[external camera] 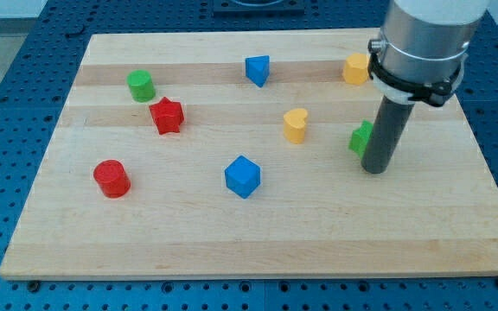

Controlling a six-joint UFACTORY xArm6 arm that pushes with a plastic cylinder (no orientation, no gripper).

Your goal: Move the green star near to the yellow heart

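Note:
The green star [360, 138] lies at the view's right on the wooden board [258, 233], partly hidden behind my rod. My tip [375, 169] rests on the board, touching the star's right and lower side. The yellow heart [295, 125] stands to the left of the star, a short gap apart from it.
A yellow block [355, 68] sits at the view's top right. A blue triangular block [257, 69] is at top centre, a blue cube [242, 176] at centre. A green cylinder [140, 85], a red star [167, 116] and a red cylinder [111, 178] are on the left.

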